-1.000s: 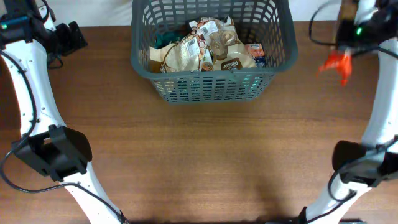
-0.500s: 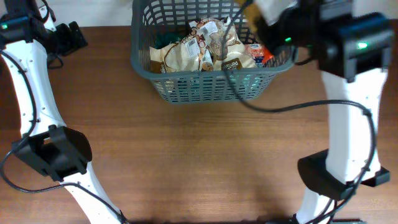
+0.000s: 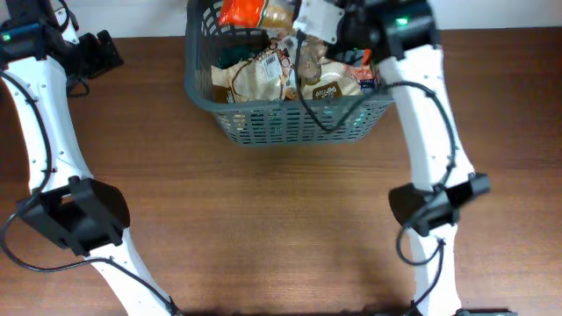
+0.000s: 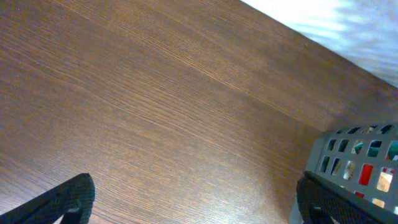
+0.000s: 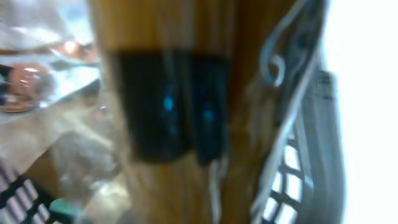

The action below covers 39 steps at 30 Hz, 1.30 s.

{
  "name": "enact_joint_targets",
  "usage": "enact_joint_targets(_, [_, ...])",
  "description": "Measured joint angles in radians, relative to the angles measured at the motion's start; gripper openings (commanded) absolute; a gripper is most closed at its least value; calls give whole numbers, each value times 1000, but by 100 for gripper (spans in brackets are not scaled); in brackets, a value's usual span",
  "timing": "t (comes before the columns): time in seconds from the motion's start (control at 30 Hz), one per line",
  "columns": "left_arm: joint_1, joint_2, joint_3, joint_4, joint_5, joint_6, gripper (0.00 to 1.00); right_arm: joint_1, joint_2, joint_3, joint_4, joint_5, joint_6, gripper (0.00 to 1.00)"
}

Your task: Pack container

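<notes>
The dark grey lattice basket (image 3: 290, 123) stands at the table's far middle and holds several snack packages (image 3: 263, 75). My right gripper (image 3: 291, 16) reaches over the basket's far rim, shut on an orange snack package (image 3: 241, 10) that hangs above the basket's back left part. In the right wrist view the orange package (image 5: 180, 93) fills much of the frame and the dark fingers show through it; the basket wall (image 5: 311, 155) shows at the right. My left gripper (image 3: 101, 53) is at the far left of the table, open and empty (image 4: 199, 211), with the basket corner (image 4: 354, 155) to its right.
The wooden table (image 3: 263, 228) stretches in front of the basket. The arm bases stand at the front left (image 3: 79, 215) and front right (image 3: 430, 206). A white wall edge runs behind the table (image 4: 348, 31).
My right arm has swung left from the table's far right with the orange package, and now holds it over the basket's back left. The left arm has not moved.
</notes>
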<state>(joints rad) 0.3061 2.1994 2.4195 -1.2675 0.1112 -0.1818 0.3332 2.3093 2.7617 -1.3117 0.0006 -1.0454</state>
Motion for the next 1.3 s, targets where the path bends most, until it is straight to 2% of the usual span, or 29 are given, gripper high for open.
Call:
enact_joint_targets(0.07, [0,0,0,0,0,0,99,0,40,0,3,5,-11,10])
enact_joint_targets(0.17, [0,0,0,0,0,0,99,-3,90,-1,8,10,-13,33])
enact_joint_targets(0.4, [0,0,0,0,0,0,99,-5,102,-7,50,6,66,55])
enact_joint_targets(0.5, [0,0,0,0,0,0,99,-5,87,-7,42,10,130,61])
enact_joint_targets(0.67, [0,0,0,0,0,0,99,-5,-5,-8,29,43,304,62])
enact_joint_targets(0.87, [0,0,0,0,0,0,99,-29,-238,-7,40,135,526,62])
enact_joint_targets(0.97, [0,0,0,0,0,0,99,-91,-370,-1,47,165,618,62])
enact_joint_targets(1.07, [0,0,0,0,0,0,99,-193,-479,6,48,184,695,74])
enact_joint_targets(1.1, [0,0,0,0,0,0,99,-237,-515,8,48,193,723,84])
enact_joint_targets(1.13, [0,0,0,0,0,0,99,-280,-547,9,48,198,756,99])
enact_joint_targets(1.3, [0,0,0,0,0,0,99,-368,-639,9,19,203,833,99])
